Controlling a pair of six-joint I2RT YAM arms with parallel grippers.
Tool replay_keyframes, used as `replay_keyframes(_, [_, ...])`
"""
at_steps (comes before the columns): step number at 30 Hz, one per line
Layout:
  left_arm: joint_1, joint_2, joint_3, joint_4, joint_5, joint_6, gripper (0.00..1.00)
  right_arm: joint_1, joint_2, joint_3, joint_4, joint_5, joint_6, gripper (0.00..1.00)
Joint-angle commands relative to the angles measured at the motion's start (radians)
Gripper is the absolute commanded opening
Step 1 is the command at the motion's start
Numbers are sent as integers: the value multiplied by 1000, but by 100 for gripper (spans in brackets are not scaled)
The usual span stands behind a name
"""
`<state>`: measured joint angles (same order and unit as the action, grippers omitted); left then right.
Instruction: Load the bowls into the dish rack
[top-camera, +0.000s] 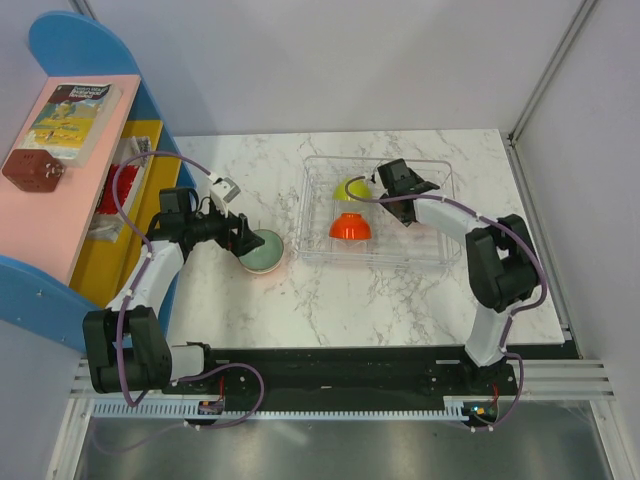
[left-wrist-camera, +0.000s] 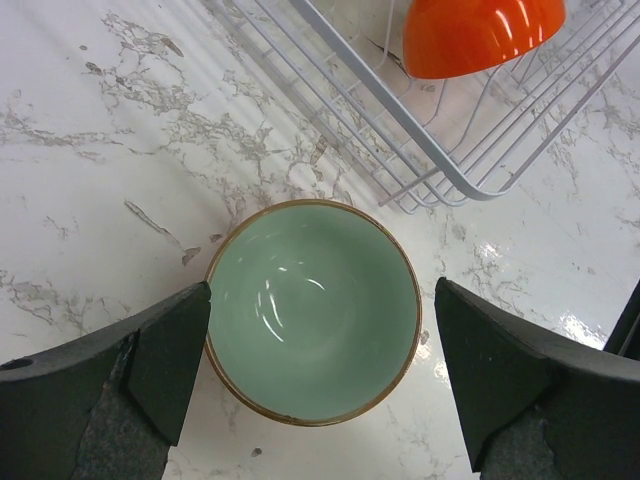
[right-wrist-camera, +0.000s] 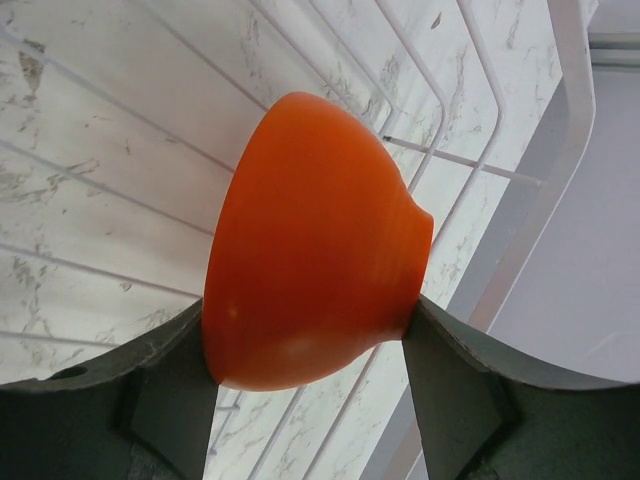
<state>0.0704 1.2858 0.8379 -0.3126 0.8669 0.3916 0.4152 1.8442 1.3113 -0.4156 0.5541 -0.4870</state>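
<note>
Jaws at left gape above mint bowl — right jaws clamp orange bowl; book title blurred.

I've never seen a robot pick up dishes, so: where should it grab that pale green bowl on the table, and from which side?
Probably at a slant from the left, pinching its rim with one finger inside and one outside. The pale green bowl stands upright, mouth up, with table showing on both sides, and the left gripper's open fingers are above it, their gap narrower than the bowl.
</note>
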Motion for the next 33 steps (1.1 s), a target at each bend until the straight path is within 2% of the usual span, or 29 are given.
replay_keyframes(1, [0,-26,-5,35,30,21,100,2,27,12,98,142,-36,0])
replay_keyframes(15, [0,-17,-8,43,29,23,100,2,130,69,161,213,-137,2])
replay_keyframes(16, [0,-19,-10,41,30,23,100,2,136,72,161,213,-145,5])
replay_keyframes(17, [-1,-19,-10,43,29,21,100,0,147,81,161,213,-150,17])
replay_keyframes(19, [0,-19,-11,43,26,26,100,2,155,85,155,207,-154,31])
replay_keyframes(20, [0,-16,-13,43,27,24,100,2,156,86,149,193,-153,42])
replay_keyframes(24, [0,-14,-11,46,27,24,100,2,161,86,133,165,-147,68])
replay_keyframes(25, [0,-13,-11,46,26,24,100,2,165,88,129,162,-148,78])
replay_keyframes(27, [0,-14,-11,47,29,24,100,2,170,92,123,149,-153,84])
replay_keyframes(28, [-1,-14,-11,46,27,24,100,2,174,95,118,147,-148,92])
replay_keyframes(30, [-1,-16,-13,46,24,23,100,2,179,103,110,135,-145,98])
replay_keyframes(33, [0,-17,-11,46,24,23,100,0,178,115,89,112,-134,98])
